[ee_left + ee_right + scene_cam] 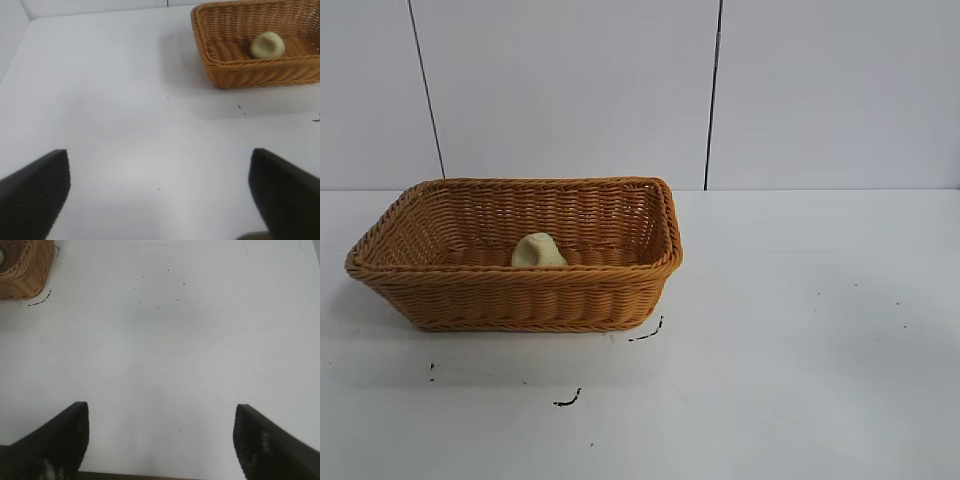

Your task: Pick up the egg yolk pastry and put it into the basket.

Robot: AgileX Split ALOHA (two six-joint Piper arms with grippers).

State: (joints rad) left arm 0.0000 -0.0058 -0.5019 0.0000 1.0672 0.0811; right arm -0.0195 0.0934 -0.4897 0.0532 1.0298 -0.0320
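Wicker basket (515, 290) holds the egg yolk pastry (538, 251) on a white table (800, 350) — only wrist views show left gripper (159, 192) and right gripper (161, 440), both spread, empty.

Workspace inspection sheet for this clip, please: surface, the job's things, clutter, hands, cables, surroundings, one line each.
Surface: white table, with a few small black marks in front of the basket and scattered specks.
Job's things: egg yolk pastry lies inside the basket, on its floor; the basket stands upright on the table's left part in the exterior view.
Clutter: nothing seen.
Hands: left hand open, empty, over bare table off the basket's short end; right hand open, empty, over bare table away from the basket. Neither shows in the exterior view.
Cables: two thin dark lines run down the back wall; cannot tell whether cables or seams.
Surroundings: plain white wall behind the table.
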